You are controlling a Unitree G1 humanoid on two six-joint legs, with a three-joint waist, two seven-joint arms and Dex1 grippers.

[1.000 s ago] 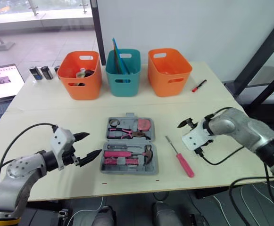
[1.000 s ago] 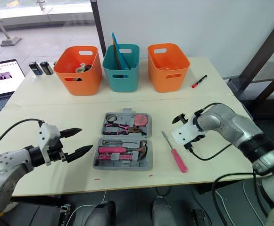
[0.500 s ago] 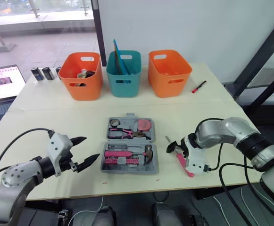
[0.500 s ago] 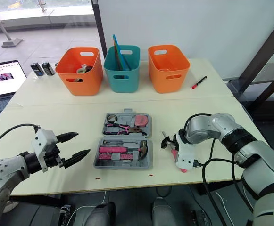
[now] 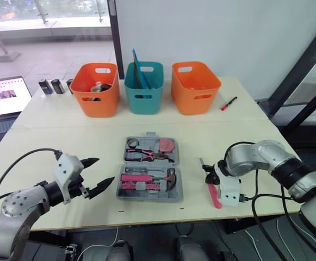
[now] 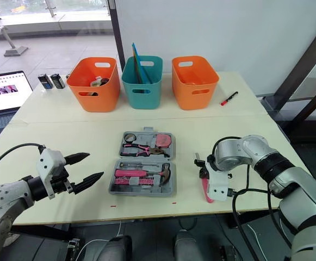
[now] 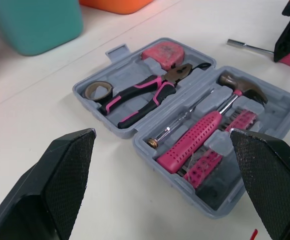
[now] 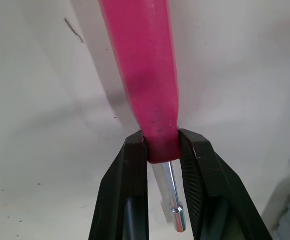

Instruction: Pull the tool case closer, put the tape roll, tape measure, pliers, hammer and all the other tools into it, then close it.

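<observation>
From the head, the open tool case (image 5: 148,197) sits in the middle of the surface (image 5: 54,130). The left claw (image 5: 103,170) is released just beside it, and the right claw (image 5: 208,175) is clenched on a pink screwdriver (image 5: 214,194). The left wrist shows pliers (image 7: 140,95) and a hammer (image 7: 219,107) lying inside. The right wrist shows both fingers (image 8: 130,190) pinching the handle's end.

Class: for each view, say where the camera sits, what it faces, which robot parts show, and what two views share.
Left eye view: on the head, looking down over the table; left gripper and right gripper show.
Right eye view: its stereo twin, same scene.
Left wrist view: along the open left fingers towards the tool case.
Right wrist view: along the right fingers clamping the screwdriver.
Shared: left wrist and eye views both show tool case and screwdriver.
</observation>
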